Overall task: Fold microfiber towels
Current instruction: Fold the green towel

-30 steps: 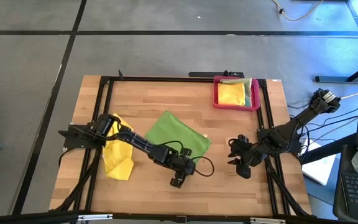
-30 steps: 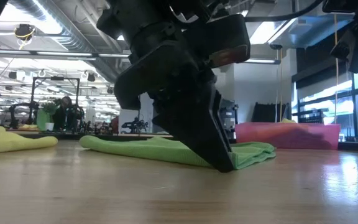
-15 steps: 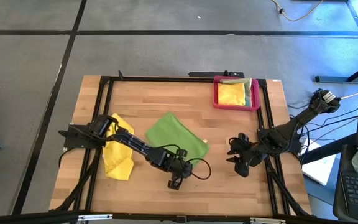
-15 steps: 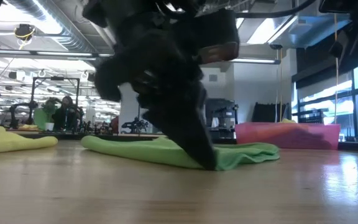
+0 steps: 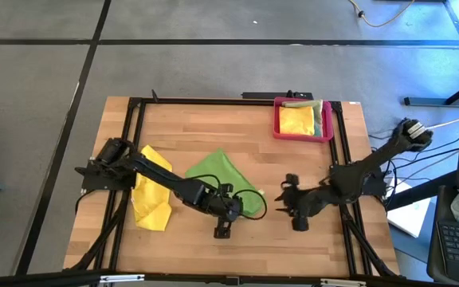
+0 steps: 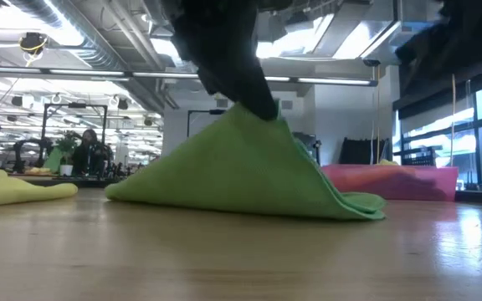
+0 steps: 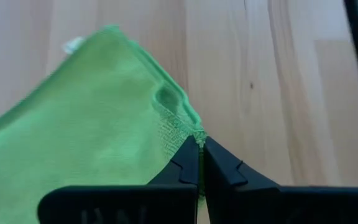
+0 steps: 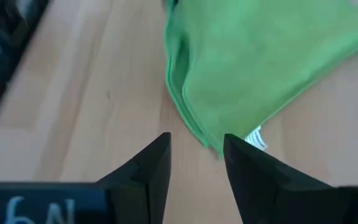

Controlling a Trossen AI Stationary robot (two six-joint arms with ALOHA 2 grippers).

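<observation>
1. My left pincer (image 7: 199,149) is closed tight on a corner of the bright green towel (image 5: 223,179), and that corner is raised off the table (image 5: 293,247) so the cloth hangs from it like a tent; the low view shows the peak clearly.
2. The green towel sits in the middle of the table, a little toward the near edge, with most of its body resting flat on the wood.
3. My right pincer (image 8: 194,158) stands partly open with nothing between its fingers, well above the table just beside the towel's edge on the right-hand side, pointed at a doubled edge where a small white tag shows.
4. Done so far, as I judge it: the pink tray (image 5: 278,119) at the far right corner already holds folded cloths, a yellow one (image 5: 297,119) on top with a pale green one beside it.
5. In progress: the green towel looks to be mid-fold, one corner lifted but not yet laid across.
6. Left to do: the yellow towel (image 5: 150,195) near the left edge lies rumpled and unfolded beneath my left arm, so it waits its turn. I see a teal cloth in the pink tray.
</observation>
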